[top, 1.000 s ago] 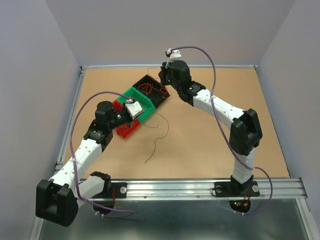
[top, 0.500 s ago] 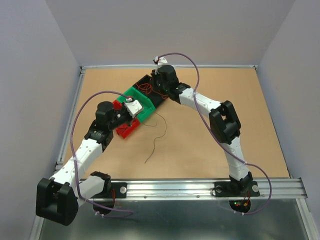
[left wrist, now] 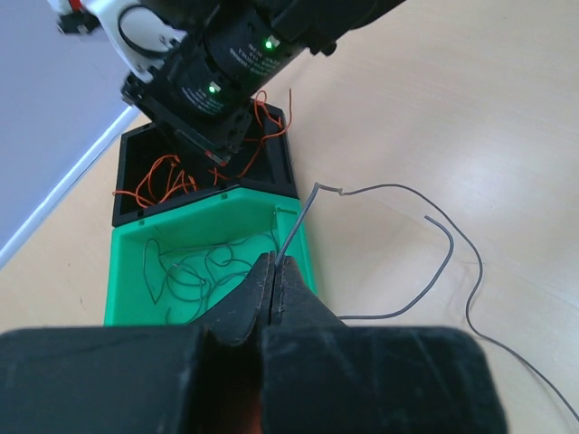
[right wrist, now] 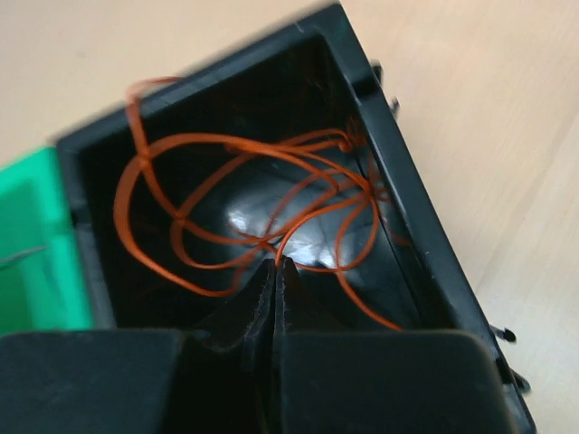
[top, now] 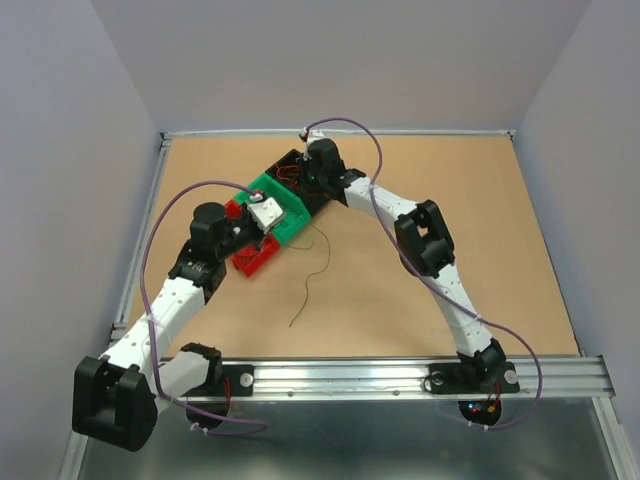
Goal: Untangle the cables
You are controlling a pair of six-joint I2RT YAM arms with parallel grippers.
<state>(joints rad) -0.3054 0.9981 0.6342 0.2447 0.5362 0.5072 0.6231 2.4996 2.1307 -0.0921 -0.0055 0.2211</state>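
Note:
My left gripper (left wrist: 274,264) is shut on one end of a thin dark grey cable (left wrist: 443,262) above the near right corner of the green bin (left wrist: 204,203). The rest of that cable curls over the table (top: 318,265). Several dark cables (left wrist: 194,271) lie in the green bin. My right gripper (right wrist: 277,264) is shut on an orange cable inside the black bin (right wrist: 398,181), where curly orange cables (right wrist: 348,145) lie in loops. In the top view the left gripper (top: 275,228) is at the green bin (top: 290,212) and the right gripper (top: 312,172) is over the black bin.
A red bin (top: 252,260) sits beside the green bin, under my left wrist. The three bins stand in a diagonal row at the table's back left. The right arm's wrist (left wrist: 217,81) hangs over the black bin (left wrist: 127,172). A metal rail (top: 380,375) runs along the near edge.
The right arm has swung left and down, bringing its gripper over and into the black bin. The left arm has hardly moved, and the dark cable on the table has shifted slightly left.

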